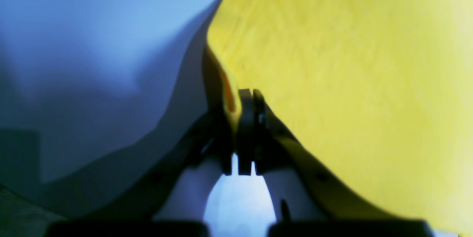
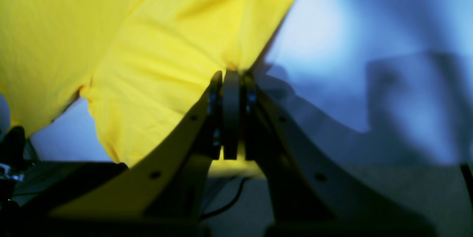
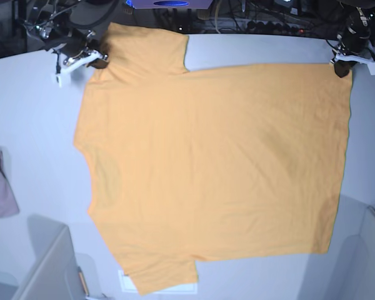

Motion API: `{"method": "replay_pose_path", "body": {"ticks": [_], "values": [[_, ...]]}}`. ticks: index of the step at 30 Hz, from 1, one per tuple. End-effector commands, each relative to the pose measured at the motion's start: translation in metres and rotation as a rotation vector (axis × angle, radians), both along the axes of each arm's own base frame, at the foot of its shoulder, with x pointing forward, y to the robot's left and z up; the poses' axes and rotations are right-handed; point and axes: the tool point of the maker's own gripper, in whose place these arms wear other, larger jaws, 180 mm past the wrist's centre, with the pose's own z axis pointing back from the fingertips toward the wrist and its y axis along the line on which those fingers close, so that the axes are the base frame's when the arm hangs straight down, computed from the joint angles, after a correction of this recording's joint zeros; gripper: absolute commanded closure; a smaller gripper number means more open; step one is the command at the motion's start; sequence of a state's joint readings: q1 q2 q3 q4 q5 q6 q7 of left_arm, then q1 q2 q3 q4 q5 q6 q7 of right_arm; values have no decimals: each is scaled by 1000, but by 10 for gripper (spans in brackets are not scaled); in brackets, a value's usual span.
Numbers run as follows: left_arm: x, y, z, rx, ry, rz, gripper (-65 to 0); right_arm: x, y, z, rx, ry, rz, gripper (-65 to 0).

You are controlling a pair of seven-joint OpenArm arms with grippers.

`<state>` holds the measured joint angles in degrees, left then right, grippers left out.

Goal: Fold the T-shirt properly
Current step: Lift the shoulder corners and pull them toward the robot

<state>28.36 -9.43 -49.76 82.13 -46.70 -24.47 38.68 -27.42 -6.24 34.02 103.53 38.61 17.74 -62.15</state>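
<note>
T-shirt lies spread flat across the table, hem toward its right edge. Both fingers are clamped on the far edge: left gripper at the hem corner, right gripper at the shoulder (by the sleeve). Lift both evenly, keeping the edge taut, then carry toward the near edge.

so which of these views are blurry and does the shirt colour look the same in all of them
Both wrist views are soft and blue-tinted: the T-shirt reads lemon yellow there, the closed left gripper and right gripper dark silhouettes. The base view is sharp, evenly lit, showing it orange.
</note>
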Motion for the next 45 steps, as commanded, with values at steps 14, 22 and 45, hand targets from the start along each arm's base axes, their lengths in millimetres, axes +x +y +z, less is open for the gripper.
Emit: {"method": "replay_pose_path", "body": {"ticks": [14,22,45], "values": [[23,-7,57,142,-76,-126,0,29,23,63,189,-243,-20,0],[56,-12,88,186,-179,-154,0,72,25,99,259,-398,2,0],[117,3,102,274,-251,-124,0,161,19,123,383,-482,-65,0]]}}
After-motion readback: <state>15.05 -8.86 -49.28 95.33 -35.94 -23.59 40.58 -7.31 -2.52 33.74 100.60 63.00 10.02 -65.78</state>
